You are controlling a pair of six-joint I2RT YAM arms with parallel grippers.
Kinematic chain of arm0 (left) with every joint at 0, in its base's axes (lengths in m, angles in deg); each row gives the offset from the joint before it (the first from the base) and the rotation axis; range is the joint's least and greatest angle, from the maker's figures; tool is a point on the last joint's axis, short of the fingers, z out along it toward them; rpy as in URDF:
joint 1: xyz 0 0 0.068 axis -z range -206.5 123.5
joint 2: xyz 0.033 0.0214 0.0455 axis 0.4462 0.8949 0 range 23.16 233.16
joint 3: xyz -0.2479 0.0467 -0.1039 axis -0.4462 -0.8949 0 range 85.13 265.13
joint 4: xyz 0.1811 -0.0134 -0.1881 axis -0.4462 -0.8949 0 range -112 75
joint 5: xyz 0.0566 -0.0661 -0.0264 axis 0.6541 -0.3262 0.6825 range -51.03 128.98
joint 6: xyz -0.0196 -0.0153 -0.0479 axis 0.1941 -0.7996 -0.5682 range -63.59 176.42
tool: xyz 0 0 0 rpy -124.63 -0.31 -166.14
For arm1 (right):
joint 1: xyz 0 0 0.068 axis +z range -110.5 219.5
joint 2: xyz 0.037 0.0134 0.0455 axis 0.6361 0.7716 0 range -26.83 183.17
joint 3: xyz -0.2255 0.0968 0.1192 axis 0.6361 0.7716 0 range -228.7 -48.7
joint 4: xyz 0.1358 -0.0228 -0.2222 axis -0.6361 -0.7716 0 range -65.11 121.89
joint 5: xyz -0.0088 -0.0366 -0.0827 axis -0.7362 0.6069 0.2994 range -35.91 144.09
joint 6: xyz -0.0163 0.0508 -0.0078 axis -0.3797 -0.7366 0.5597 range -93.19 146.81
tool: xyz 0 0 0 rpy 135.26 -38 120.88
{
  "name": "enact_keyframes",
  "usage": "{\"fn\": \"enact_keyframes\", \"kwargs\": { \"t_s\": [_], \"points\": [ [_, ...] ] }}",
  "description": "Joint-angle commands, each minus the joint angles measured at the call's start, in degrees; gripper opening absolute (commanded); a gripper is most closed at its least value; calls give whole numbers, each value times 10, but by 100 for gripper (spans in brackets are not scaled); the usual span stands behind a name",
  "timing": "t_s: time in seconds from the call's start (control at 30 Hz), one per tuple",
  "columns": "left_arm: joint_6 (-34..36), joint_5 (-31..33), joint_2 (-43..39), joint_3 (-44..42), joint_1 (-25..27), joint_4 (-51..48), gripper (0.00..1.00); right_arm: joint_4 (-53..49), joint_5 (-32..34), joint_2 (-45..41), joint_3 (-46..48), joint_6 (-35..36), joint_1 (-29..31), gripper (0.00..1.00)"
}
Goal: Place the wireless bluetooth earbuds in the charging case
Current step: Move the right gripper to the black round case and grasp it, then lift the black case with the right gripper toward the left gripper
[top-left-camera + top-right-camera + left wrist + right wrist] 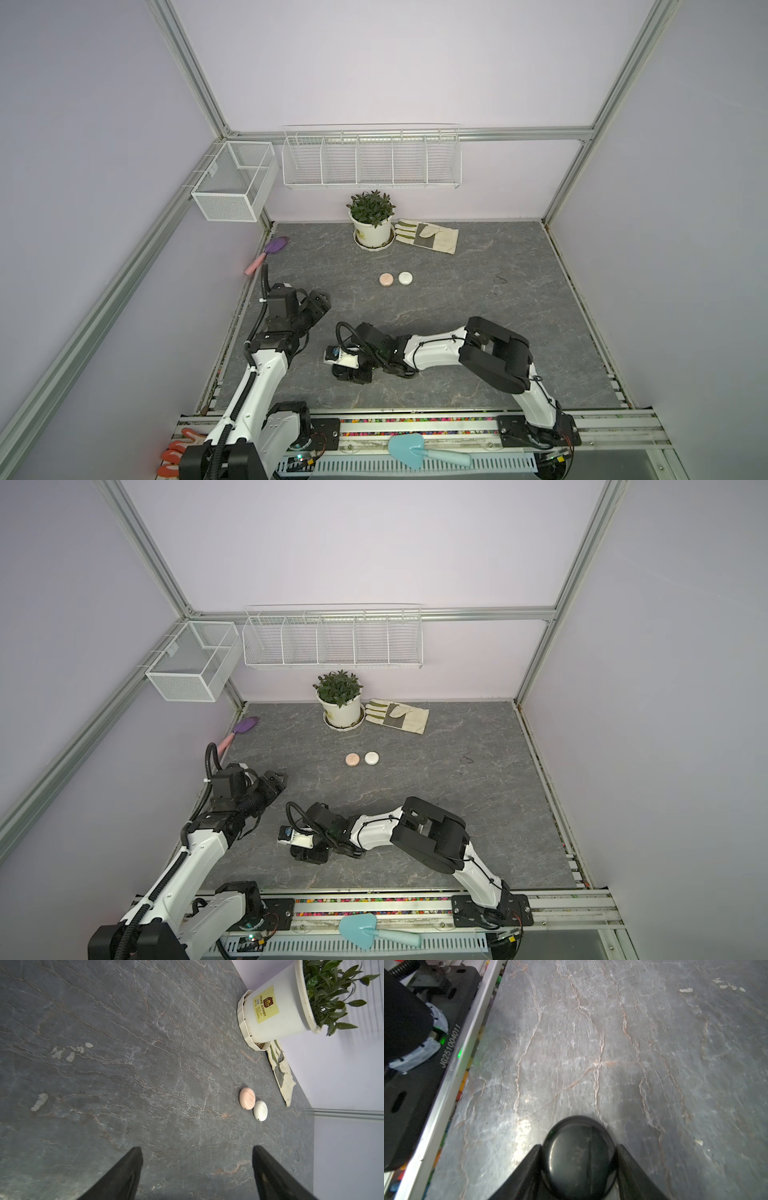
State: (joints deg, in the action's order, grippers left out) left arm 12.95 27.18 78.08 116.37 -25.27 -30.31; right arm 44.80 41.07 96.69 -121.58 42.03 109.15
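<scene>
Lower centre in both top views, the right gripper (351, 374) clasps a glossy black round plastic charging case (577, 1157). Its domed, slick sides could squirt out under the squeeze. The left gripper (197, 1167) gapes empty. No earbuds show anywhere.

A glossy black round plastic charging case (579, 1161), closed, with a seam across its domed lid, rests on the grey stone-patterned table (498, 332), pinched between the right gripper's (579, 1146) fingers. 2 more closed cases lie flat mid-table just beside each other: a pale pink round case (386, 279) and a white round case (405, 278).
</scene>
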Motion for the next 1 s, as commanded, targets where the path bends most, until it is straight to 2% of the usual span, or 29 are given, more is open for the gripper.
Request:
{"fn": "enact_keyframes", "kwargs": {
  "t_s": [0.0, 0.2, 0.33, 0.4, 0.47, 0.6, 0.73, 0.83, 0.97],
  "points": [
    [-1, 11, -10, -8, -5, -3, 83, -11, -2, 10, -5, 2, 2, 56],
    [0, 8, -9, -7, -7, 2, 83, -14, -2, -11, 0, 11, 1, 51],
    [4, -7, -6, -2, -7, 3, 82, -24, 6, -59, 11, 37, -12, 48],
    [10, -21, -6, 4, -7, 2, 77, -33, 11, -93, 24, 56, -24, 47],
    [16, -54, -9, 4, -7, 15, 70, -44, 12, -138, 49, 88, -41, 44],
    [14, -197, -13, -14, -6, 106, 67, -98, 2, -245, 102, 168, -104, 43],
    [-2, -288, -21, -31, 2, 182, 61, -147, 4, -318, 121, 209, -157, 42],
    [-32, -328, -19, -48, 40, 257, 57, -161, 6, -347, 130, 223, -178, 42],
    [-35, -341, -15, -57, 118, 299, 55, -178, 5, -369, 131, 234, -199, 42]
  ]
}}
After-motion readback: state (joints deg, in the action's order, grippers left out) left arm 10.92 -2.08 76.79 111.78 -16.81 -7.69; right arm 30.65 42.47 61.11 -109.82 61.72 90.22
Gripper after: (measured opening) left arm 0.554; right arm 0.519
